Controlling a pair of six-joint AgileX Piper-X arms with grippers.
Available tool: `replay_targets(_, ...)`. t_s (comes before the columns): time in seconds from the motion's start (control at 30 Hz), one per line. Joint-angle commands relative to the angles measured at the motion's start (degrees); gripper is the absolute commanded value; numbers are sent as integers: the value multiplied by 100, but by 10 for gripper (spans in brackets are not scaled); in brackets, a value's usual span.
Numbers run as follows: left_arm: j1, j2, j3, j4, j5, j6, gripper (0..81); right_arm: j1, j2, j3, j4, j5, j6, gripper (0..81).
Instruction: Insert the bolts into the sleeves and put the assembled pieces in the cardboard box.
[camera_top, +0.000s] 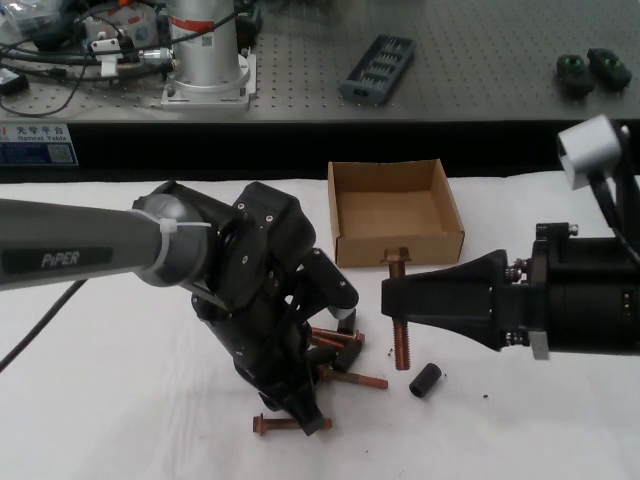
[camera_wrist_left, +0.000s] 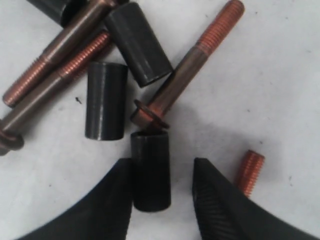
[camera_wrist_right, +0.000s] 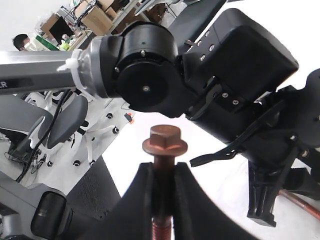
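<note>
Closing squarely on the sleeve (camera_wrist_left: 150, 172) should stop it rolling: the left end effector (camera_wrist_left: 162, 167) straddles it on the counter (camera_top: 100, 400), fingers (camera_wrist_left: 100, 210) spread. At its two o'clock the right end effector (camera_wrist_right: 163, 175) pinches a bolt (camera_wrist_right: 164, 142) upright, cardboard box (camera_top: 400, 245) at its twelve o'clock.

A lab: a perforated optical table (camera_top: 480, 60) and tangled cables (camera_top: 45, 50) stand behind the bench (camera_top: 560, 440).

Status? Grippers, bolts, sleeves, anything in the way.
Right gripper shut on a bolt, upright. Left gripper open around a sleeve. Head of a loose bolt sits at that sleeve's end.
</note>
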Motion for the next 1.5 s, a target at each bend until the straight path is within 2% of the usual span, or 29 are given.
replay_targets(0.0,1,105,-74,-76,-30,87,297,-41,-120,-28,-14,-86,9,1)
replay_targets(0.3,-174,128,-74,-110,-44,7,292,-41,-149,-28,44,-86,9,1)
replay_targets(0.5,-174,128,-74,15,-83,-18,221,-41,-149,-28,44,-86,9,1)
replay_targets(0.87,-174,128,-74,341,-215,-167,221,-41,-149,-28,44,-86,9,1)
replay_targets(1.07,-174,128,-85,422,-403,-366,104,-41,-149,-28,44,-86,9,1)
replay_targets(1.4,-174,128,-332,486,-56,-548,104,-41,-149,-28,44,-86,9,1)
replay_targets(1.47,-174,128,-350,464,80,-548,133,-41,-149,-28,44,-86,9,1)
